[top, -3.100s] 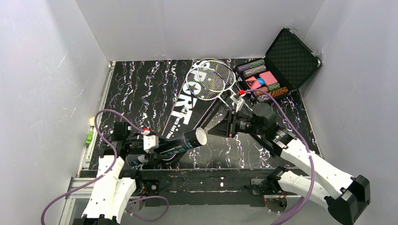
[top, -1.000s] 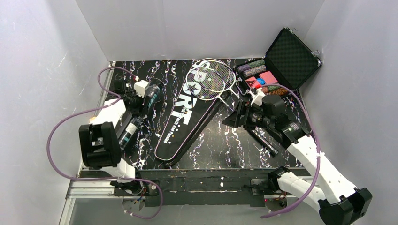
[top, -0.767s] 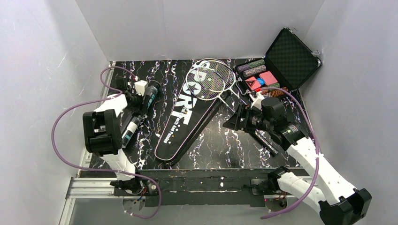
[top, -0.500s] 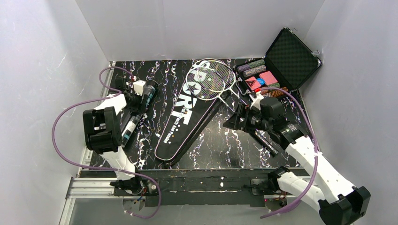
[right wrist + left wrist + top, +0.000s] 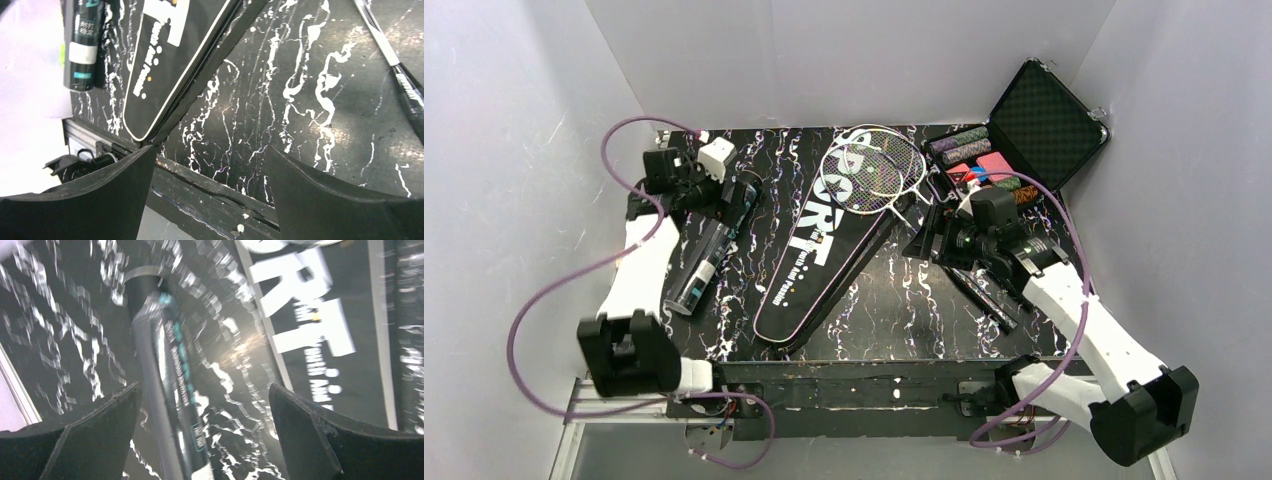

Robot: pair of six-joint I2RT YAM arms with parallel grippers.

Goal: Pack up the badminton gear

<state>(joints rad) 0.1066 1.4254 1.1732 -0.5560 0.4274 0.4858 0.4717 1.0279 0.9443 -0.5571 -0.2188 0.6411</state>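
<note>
Holding nothing in left gripper [image 5: 204, 390], jaws spread wide above the black teal-printed tube [image 5: 709, 245] lying flat on table [image 5: 874, 310], left of SPORT bag [image 5: 824, 250]. Likewise released and empty at right gripper [image 5: 210, 150], near two rackets [image 5: 879, 165] resting heads on bag.

Tube [image 5: 707, 245] left of bag [image 5: 822, 255], rackets [image 5: 879, 170] atop

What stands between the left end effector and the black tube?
Nothing visible. The tube lies bare on the table, directly under the open left end effector, with the bag off to one side.
</note>
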